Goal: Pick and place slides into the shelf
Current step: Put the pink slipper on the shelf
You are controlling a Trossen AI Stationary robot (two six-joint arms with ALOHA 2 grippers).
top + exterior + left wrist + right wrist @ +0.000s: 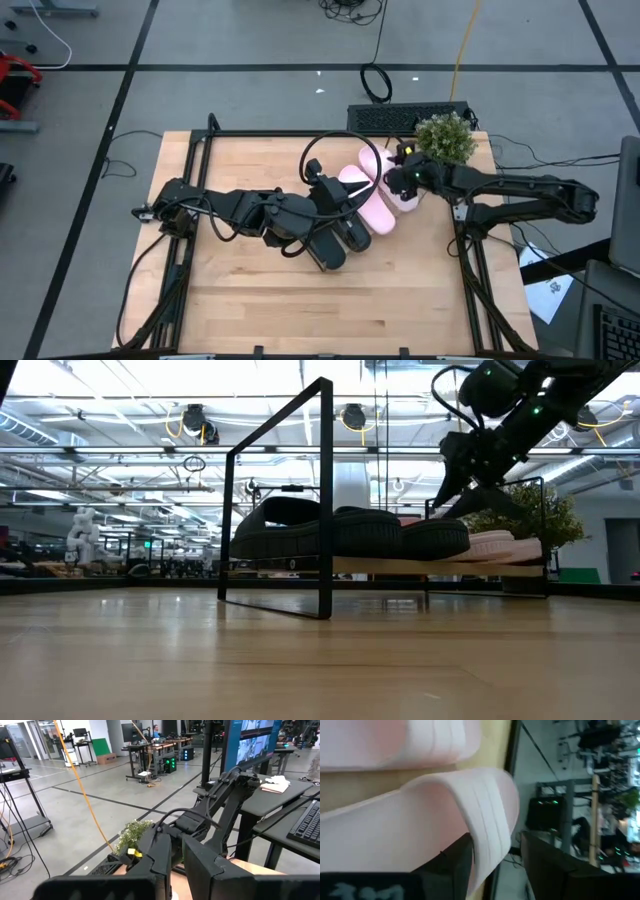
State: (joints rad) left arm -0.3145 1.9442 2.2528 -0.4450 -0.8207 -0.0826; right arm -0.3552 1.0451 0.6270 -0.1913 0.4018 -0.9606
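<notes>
Wooden bench (250,290) carries the shelf (300,567); your right pincer (405,180), fingers parted astride the outermost pink slide's (402,190) strap, must lift clear.

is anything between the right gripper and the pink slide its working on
Nothing visible. The right gripper is right at the outer pink slide on the shelf; in the right wrist view its strap sits between the parted fingers. The left gripper is over the black slides.
</notes>
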